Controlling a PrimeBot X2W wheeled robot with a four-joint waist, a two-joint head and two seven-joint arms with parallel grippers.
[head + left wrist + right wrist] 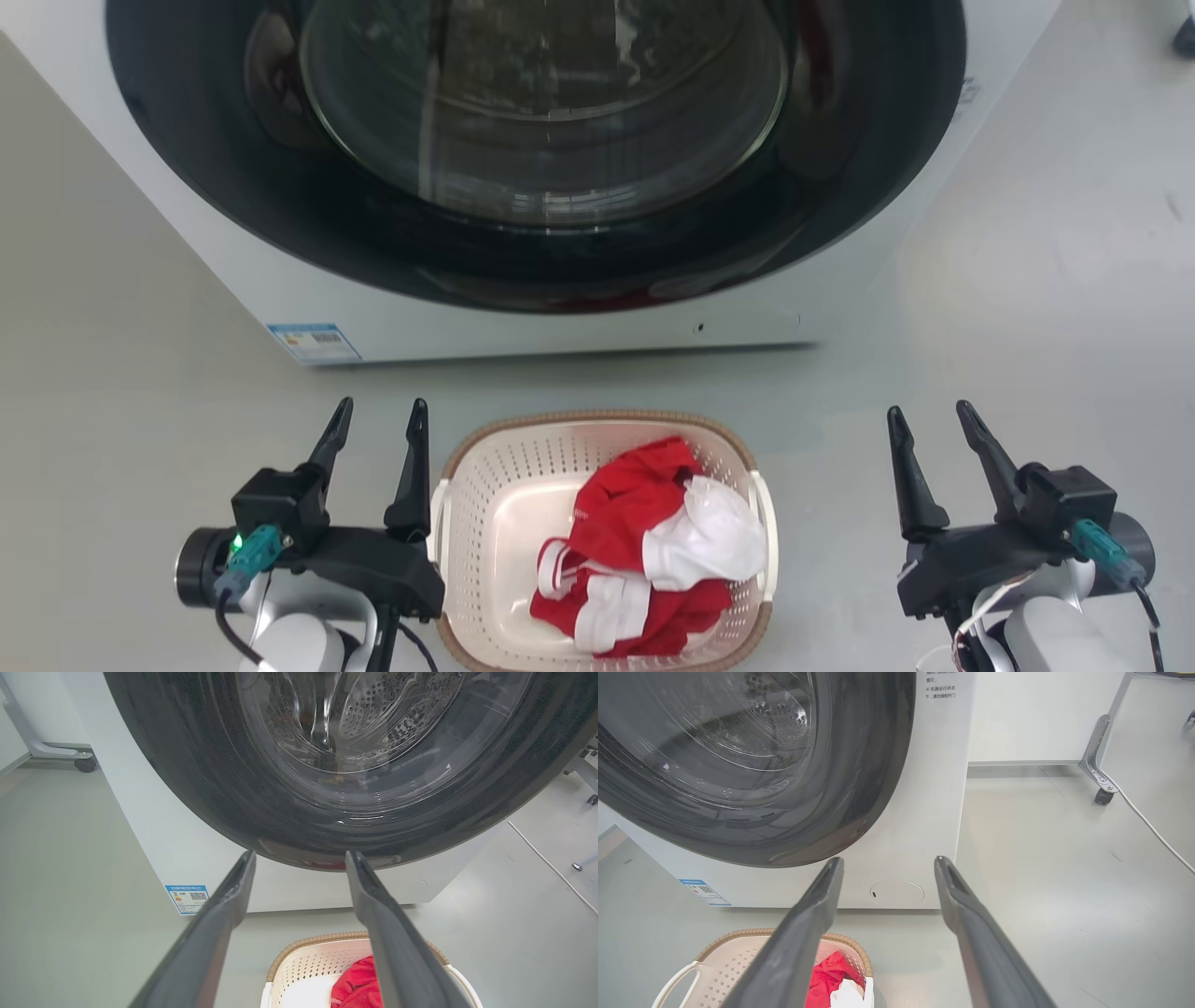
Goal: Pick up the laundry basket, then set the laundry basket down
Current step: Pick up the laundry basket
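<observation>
Cream-white perforated plastic laundry basket [509,467] looks light and stiff, so grip its white side handles [767,532] with your spread left hand [383,403] and spread right hand [928,408].

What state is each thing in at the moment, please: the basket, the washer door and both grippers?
laundry basket: upright on the floor, holding red and white clothes, not grasped.
washing machine door: shut.
left gripper: jaws open, empty, beside the basket's left handle.
right gripper: jaws open, empty, apart from the basket.
</observation>
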